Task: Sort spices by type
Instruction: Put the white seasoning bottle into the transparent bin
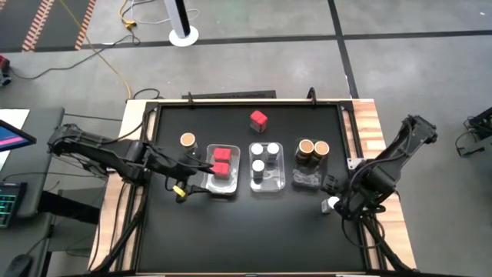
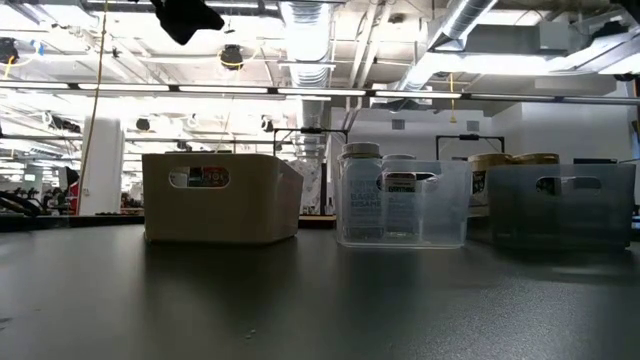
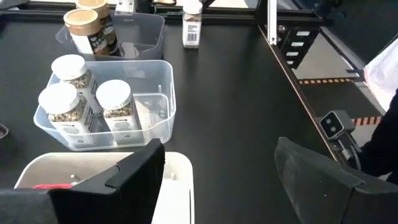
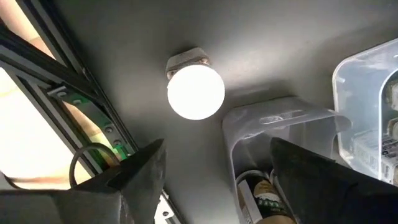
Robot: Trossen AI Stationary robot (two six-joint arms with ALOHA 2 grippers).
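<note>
Just past my right pincer [image 4: 211,180], whose fingers stand wide and empty, lies a white-lidded jar [image 4: 196,89] alone on the black table [image 1: 254,223], just beside the tan-lid tray [image 1: 310,163]. I take it for the next one to move. It looks like light, stiff plastic with a smooth, slippery wall, so I would close on the body below the lid, square to it, not on the rounded cap. From that tray, its three fellows sit in the middle tray [image 1: 267,168] next door; beyond that is the red-box tray [image 1: 223,171], where my left pincer [image 3: 217,180] hovers wide and empty. One red box [image 1: 258,118] and one tan-lidded jar [image 1: 187,140] stand loose, well apart.
</note>
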